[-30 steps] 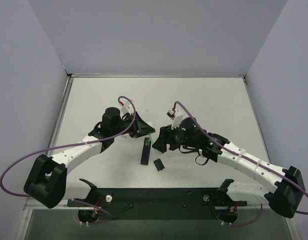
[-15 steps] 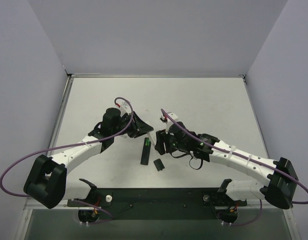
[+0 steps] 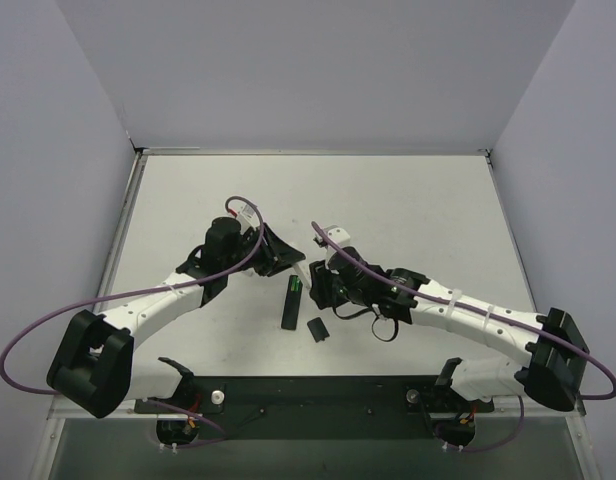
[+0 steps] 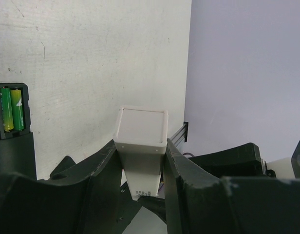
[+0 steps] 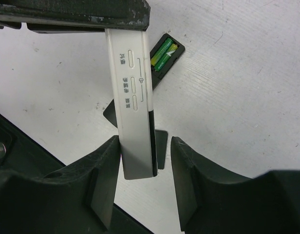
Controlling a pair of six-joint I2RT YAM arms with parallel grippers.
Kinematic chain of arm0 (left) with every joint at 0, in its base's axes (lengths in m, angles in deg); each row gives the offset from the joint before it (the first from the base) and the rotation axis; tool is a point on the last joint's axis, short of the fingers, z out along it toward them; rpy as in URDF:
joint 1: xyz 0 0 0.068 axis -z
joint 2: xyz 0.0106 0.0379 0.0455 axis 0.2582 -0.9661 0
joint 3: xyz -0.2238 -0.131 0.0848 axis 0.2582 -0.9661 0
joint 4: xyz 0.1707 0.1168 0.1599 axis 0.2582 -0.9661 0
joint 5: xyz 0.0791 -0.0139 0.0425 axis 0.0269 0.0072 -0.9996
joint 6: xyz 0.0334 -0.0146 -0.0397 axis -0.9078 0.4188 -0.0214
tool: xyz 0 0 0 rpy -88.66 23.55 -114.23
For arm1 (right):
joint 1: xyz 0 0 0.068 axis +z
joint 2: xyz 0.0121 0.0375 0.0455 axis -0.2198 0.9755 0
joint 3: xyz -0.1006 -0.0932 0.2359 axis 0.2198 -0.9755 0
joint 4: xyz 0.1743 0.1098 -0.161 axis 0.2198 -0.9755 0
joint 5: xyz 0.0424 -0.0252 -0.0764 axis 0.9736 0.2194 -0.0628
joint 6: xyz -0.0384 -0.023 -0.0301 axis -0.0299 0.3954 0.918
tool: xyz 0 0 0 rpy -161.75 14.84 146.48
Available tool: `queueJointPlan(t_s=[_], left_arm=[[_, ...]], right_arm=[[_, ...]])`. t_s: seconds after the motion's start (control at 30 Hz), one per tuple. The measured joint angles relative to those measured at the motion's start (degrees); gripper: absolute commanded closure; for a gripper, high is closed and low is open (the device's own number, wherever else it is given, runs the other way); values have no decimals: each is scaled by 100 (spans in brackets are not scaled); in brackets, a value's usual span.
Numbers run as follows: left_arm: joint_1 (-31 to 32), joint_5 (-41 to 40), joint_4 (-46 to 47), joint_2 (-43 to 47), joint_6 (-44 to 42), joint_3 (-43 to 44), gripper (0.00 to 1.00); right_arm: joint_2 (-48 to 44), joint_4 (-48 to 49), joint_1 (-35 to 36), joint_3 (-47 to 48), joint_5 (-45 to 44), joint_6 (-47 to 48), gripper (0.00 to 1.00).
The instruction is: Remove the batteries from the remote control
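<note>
The black remote control (image 3: pixel 287 305) lies on the table between the arms, slot up, with two green batteries (image 3: pixel 294 287) in its far end. They also show in the left wrist view (image 4: pixel 11 108) and the right wrist view (image 5: pixel 161 52). My left gripper (image 3: pixel 290 262) is shut on a white stick (image 4: pixel 140 146) just above the remote's battery end. My right gripper (image 5: pixel 144 161) is open. Its fingers straddle the free end of the white stick (image 5: pixel 133 112), the left finger (image 5: pixel 103 180) close against it and the right finger apart.
A small squarish black cover piece (image 3: pixel 315 329) lies on the table right of the remote's near end, and shows under the stick in the right wrist view (image 5: pixel 160 146). The black base rail (image 3: pixel 308 392) runs along the near edge.
My right gripper has moved down beside the left gripper and the white stick. The left gripper has shifted slightly. The remote and the cover have not moved.
</note>
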Motion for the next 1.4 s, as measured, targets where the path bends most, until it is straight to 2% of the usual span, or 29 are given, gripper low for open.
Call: queueJointPlan(t_s=[0.1,0.17,0.3,0.37,0.87,1.07,1.2,1.4], left_arm=[[0,-42,0,26,61,-17,100],[0,-63,0,37,83,-24,100],[-2,-90,85,50,157,-125,100],[-2,-118,153,55,238,-216,100],[0,-605,789,57,824,-699,100],[0,-723,817,57,903,-774,100],[0,-732,820,57,962,-796,100],[0,-730,868,57,1108,-796,100]], right_arm=[[50,4,57,33,-131,11,75],[72,7,90,48,-186,17,77],[125,11,129,68,-221,20,87],[181,-2,144,87,-238,20,88],[876,-463,216,737,-693,212,79],[1049,-485,225,817,-737,330,73],[1082,-466,221,817,-804,400,64],[1145,-363,96,817,-981,586,63]])
